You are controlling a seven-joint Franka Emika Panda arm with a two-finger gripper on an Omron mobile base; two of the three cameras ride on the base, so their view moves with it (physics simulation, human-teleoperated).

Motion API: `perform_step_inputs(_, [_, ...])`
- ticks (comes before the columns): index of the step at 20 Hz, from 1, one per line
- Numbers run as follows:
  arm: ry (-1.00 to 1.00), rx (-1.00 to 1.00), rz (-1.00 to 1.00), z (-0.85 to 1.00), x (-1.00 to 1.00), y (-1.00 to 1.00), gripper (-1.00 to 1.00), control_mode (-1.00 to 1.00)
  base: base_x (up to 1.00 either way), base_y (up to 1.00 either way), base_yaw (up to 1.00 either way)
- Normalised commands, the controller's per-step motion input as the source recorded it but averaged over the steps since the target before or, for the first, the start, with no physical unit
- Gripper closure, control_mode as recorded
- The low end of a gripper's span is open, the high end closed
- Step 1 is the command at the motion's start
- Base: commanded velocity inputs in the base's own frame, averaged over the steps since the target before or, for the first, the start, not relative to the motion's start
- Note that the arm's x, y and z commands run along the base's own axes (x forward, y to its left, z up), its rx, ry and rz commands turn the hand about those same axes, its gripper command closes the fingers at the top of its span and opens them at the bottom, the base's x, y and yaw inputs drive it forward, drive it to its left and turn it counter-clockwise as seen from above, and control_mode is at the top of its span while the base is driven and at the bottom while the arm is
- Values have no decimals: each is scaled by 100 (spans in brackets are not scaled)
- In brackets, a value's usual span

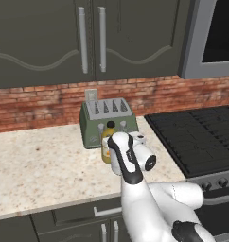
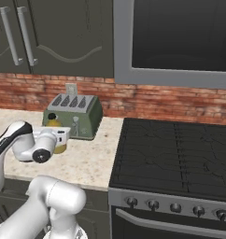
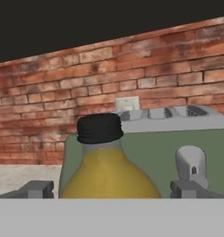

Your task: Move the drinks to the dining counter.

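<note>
A long stone counter (image 1: pixel 40 165) runs along a red brick wall (image 1: pixel 40 101), with dark cabinets (image 1: pixel 50 38) above and a black stove (image 2: pixel 180 154) off to my gripper's right. Straight ahead of my gripper, against the wall, stands a green toaster (image 1: pixel 109 120) with a grey lever (image 3: pixel 190 162) on its front and a pale wall outlet (image 3: pixel 127 103) just above it.

Between my gripper and the toaster stands the juice bottle (image 3: pixel 107 178), yellow-orange with a black cap (image 3: pixel 99 128), upright on the counter and very close to the toaster's front. My gripper (image 3: pixel 116 190) is held level at bottle height, its jaws spread as wide as they go, one fingertip (image 3: pixel 37 189) showing on each side of the bottle's shoulder. Nothing is gripped; I cannot tell whether either finger touches the bottle.

I judge this to be the reach for the first drink, with the carry to the dining counter not yet begun. The next move calls for easing forward until the body sits squarely between the fingers, closing firmly on it, then lifting straight up so the toaster behind is not knocked.
</note>
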Motion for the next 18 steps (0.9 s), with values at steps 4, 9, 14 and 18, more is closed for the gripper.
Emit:
perform_step_inputs(4, [0,0,-4,0,1,0,-100,-100,0,0,0])
perform_step_inputs(9, [0,0,-4,0,6,0,-100,-100,0,0,0])
perform_step_inputs(14, [0,0,-5,0,4,0,-100,-100,0,0,0])
perform_step_inputs(18, [0,0,-5,0,2,0,-100,-100,0,0,0])
